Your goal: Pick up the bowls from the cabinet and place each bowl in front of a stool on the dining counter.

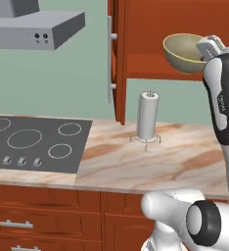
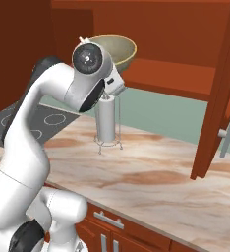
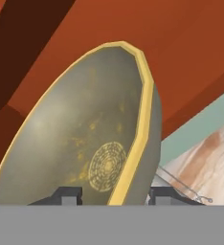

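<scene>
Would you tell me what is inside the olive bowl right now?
The bowl looks empty: its inside shows a round yellow pattern and speckles, no contents. The claw straddles its yellow rim, and that spot plus the lowest part of the inside is cut off from view.

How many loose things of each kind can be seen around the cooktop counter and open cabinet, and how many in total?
Olive-tan bowl, clamped by the gripper: 1
Paper towel roll on its wire holder: 1
Total: 2

open cabinet door (image 1: 117,59) left, paper-towel holder (image 1: 148,116) below (upright), counter (image 1: 185,162) beyond bare
</scene>
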Robot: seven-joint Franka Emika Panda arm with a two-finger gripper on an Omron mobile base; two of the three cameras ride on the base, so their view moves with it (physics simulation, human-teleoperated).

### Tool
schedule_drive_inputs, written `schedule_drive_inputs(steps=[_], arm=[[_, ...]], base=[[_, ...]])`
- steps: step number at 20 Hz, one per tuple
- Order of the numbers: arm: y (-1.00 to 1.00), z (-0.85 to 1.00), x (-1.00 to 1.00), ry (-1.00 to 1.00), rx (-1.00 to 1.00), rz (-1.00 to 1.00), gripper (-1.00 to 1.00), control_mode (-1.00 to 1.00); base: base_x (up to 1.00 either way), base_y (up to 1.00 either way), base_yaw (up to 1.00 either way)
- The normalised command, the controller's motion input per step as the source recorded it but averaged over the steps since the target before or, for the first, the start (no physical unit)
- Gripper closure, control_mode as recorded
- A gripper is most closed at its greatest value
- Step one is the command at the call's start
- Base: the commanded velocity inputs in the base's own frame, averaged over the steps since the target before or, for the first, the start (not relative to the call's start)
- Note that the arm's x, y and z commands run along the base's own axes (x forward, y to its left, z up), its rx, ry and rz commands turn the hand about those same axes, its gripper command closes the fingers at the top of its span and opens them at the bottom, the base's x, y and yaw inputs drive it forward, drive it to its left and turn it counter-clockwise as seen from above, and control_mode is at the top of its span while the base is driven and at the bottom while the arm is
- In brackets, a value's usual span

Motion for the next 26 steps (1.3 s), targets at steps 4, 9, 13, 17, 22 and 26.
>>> schedule_drive_inputs(steps=[4,9,13,17,22,26], arm=[[0.00,-0.10,-0.72,-0.09,0.00,0.01,1.00,1.00],[0.00,0.00,0.00,0.00,0.00,0.00,1.00,1.00],[0.00,0.00,0.00,0.00,0.00,0.00,1.00,1.00],[0.00,0.00,0.00,0.00,0.00,0.00,1.00,1.00],[0.00,0.00,0.00,0.00,0.00,0.00,1.00,1.00],[0.00,0.00,0.00,0.00,0.00,0.00,1.00,1.00]], base=[[-0.24,0.00,0.01],[-0.99,0.08,0.08],[-1.00,0.43,0.21],[-0.99,0.62,0.35],[-0.71,0.81,0.59],[-0.23,0.98,0.75]])
